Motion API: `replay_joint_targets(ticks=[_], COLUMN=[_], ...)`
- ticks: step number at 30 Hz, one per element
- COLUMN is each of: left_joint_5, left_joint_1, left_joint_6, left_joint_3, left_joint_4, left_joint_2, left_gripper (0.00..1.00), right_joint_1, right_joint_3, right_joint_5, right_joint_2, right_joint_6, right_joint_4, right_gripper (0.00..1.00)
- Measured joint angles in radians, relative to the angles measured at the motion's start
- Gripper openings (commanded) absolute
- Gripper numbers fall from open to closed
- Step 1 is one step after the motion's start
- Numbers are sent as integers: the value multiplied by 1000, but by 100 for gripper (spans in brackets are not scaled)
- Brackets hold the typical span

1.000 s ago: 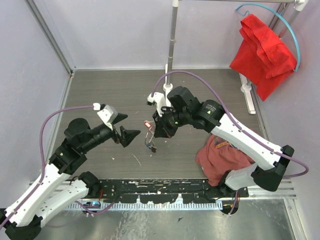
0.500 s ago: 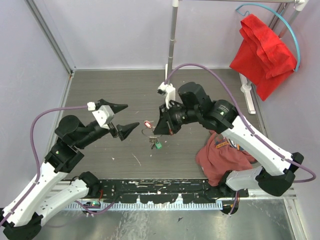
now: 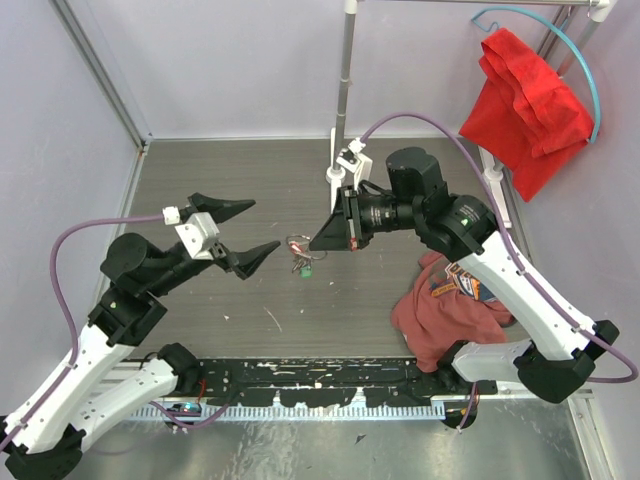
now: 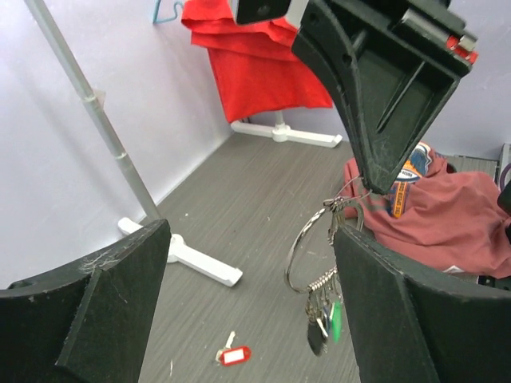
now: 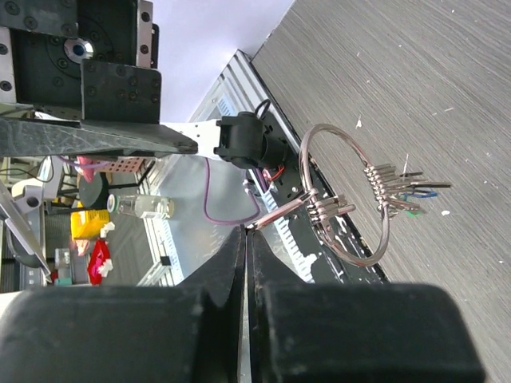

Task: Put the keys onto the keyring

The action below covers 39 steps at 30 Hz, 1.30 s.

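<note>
My right gripper (image 3: 315, 244) (image 5: 246, 231) is shut on the loose wire end of the keyring (image 3: 297, 246) (image 5: 386, 225) (image 4: 296, 249). The silver loop hangs above the table. Several keys (image 4: 323, 319) (image 5: 393, 188) with green, blue and black heads dangle from it in a bunch. One key with a red tag (image 4: 233, 355) lies flat on the grey table under the ring. To the left of the ring my left gripper (image 3: 262, 224) (image 4: 251, 231) stands open with nothing between its fingers; in the left wrist view the ring hangs close to its right finger (image 4: 415, 319).
A crumpled maroon shirt (image 3: 440, 310) lies at the right, near the right arm's base. A red cloth (image 3: 525, 100) hangs on a hanger at the back right. A white pole on a foot (image 3: 345, 90) stands at the back. A black rail (image 3: 320, 375) runs along the near edge.
The right gripper has risen, lifting the ring with its keys off the table. The left gripper has risen too, staying open.
</note>
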Motion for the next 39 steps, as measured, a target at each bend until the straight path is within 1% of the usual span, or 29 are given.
replay_joint_targets(ticks=[4, 8, 14, 18, 25, 28, 29, 31, 34, 35, 39], left_joint_5=[3, 3, -3, -23, -77, -111, -129, -180, -311, -347, -506], left_joint_1=[-27, -92, -196, -261, -352, -374, -377, -379, -380, -379, -371], left_joint_6=[6, 35, 85, 122, 165, 180, 183, 183, 159, 150, 69], left_joint_3=[2, 5, 5, 13, 26, 26, 26, 25, 22, 22, 23], left_joint_4=[51, 85, 104, 109, 134, 137, 137, 128, 84, 68, -28], left_joint_2=[23, 54, 87, 105, 143, 148, 145, 130, 85, 72, 44], left_gripper=[82, 80, 76, 74, 73, 72, 71, 72, 78, 79, 81], right_joint_1=[-24, -24, -24, -24, -24, -24, -24, -24, -24, -24, -24], right_joint_3=[10, 42, 112, 119, 125, 125, 125, 125, 111, 92, -57], right_joint_5=[-37, -73, -124, -163, -188, -182, -169, -103, 63, 113, 268], right_joint_2=[2, 5, 8, 8, 8, 5, 3, -4, -17, -24, -58], right_joint_6=[-35, -88, -233, -301, -325, -321, -318, -316, -317, -316, -301], right_joint_4=[-29, -63, -130, -148, -146, -138, -136, -141, -176, -185, -196], right_gripper=[1, 1, 1, 1, 1, 1, 2, 10, 15, 18, 22])
